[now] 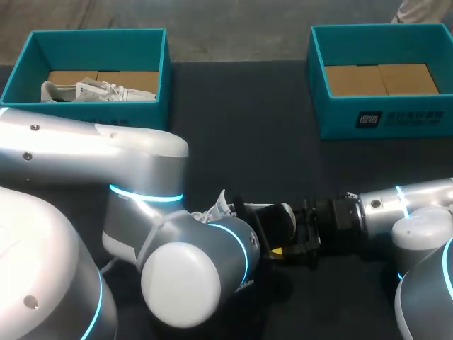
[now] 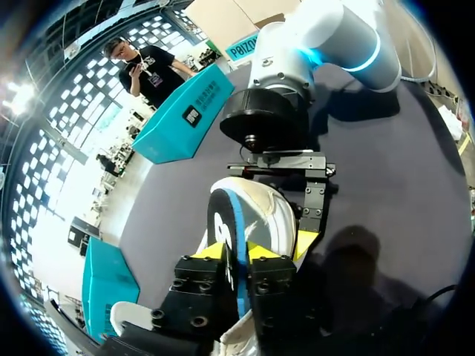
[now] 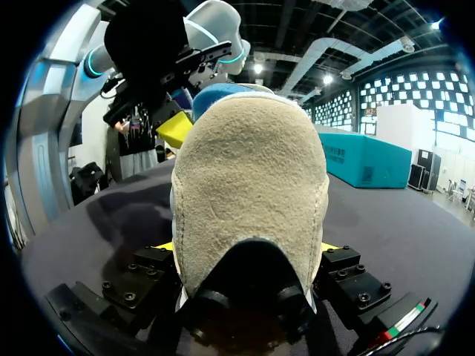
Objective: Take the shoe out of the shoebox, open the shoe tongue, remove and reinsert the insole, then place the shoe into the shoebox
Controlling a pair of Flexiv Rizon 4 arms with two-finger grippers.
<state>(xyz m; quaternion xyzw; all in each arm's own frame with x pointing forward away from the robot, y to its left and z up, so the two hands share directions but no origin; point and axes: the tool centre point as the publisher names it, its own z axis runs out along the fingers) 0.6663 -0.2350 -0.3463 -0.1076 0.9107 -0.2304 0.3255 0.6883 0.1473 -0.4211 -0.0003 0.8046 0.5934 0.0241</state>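
Note:
A white shoe with a beige suede heel stands on the dark table, heel toward my right gripper, which is shut on it from both sides. In the head view that gripper comes in from the right and the shoe is mostly hidden behind my left arm. My left gripper is over the shoe's opening, its yellow tips shut on the blue-and-black insole, which stands upright, partly out of the shoe. A teal shoebox sits at the back right.
A second teal box at the back left holds another white shoe. My bulky left arm covers the front left of the table.

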